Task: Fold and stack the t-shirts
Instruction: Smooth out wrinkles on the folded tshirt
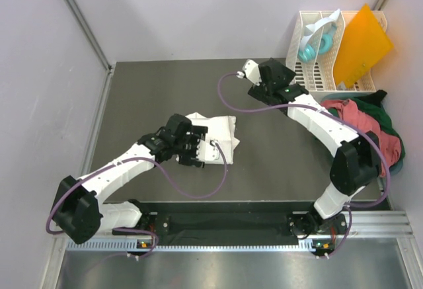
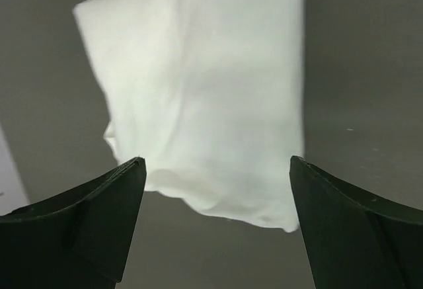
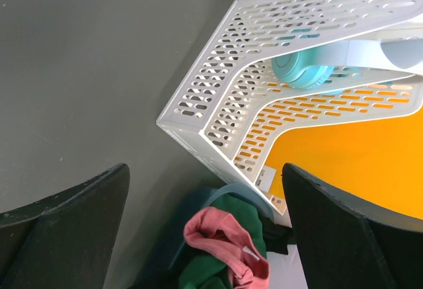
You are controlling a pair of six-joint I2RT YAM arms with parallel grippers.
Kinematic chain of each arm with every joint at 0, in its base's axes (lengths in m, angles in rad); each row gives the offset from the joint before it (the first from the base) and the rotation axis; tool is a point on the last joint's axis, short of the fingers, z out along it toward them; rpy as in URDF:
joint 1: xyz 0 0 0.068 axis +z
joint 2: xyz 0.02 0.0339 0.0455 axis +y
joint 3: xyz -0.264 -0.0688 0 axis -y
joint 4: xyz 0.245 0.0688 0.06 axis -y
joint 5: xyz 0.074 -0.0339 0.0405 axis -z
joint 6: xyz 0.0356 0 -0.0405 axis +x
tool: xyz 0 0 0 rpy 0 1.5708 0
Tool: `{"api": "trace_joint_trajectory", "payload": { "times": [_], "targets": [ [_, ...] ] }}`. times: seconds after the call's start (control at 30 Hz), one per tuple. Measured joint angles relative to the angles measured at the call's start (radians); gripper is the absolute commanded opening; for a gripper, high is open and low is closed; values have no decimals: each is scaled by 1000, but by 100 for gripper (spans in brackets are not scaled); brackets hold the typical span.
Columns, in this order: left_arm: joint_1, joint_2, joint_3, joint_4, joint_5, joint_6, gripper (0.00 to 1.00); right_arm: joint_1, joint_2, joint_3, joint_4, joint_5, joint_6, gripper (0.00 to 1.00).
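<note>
Your left fingers [image 2: 86,229] stand spread and empty, the folded white t-shirt [image 2: 205,90] just ahead between them. Your right fingers [image 3: 66,229], also spread, frame the salmon-red t-shirt [image 3: 225,236].

A folded white t-shirt [image 2: 205,97] lies slightly rumpled on the dark grey table [image 2: 357,71]. The left pincer [image 2: 217,159] hangs over its near edge, dark fingers [image 2: 99,223] spread wide, gripping nothing.

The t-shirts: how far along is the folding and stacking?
Done: the white t-shirt lies folded in the middle. In hand: nothing; the left gripper hangs open at its edge, the right gripper open by the rack. Left: the salmon-red t-shirt and dark green t-shirt lie crumpled in a heap at the right, nothing stacked.
</note>
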Motion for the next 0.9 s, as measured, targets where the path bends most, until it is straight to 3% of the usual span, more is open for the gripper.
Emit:
{"api": "trace_joint_trajectory", "payload": {
  "times": [0.2,0.37,0.67,0.9],
  "targets": [
    [0,0,0,-135,124,-15,96,3,-20,-1,10,9,-18,98],
    [0,0,-11,-145,165,-46,96,5,-20,-1,20,11,-28,98],
    [-3,50,-150,56,51,-171,97,6,-20,-1,19,17,-29,98],
    [-7,54,-171,177,-8,-219,97,11,-20,-1,20,18,-35,98]
  ]
}}
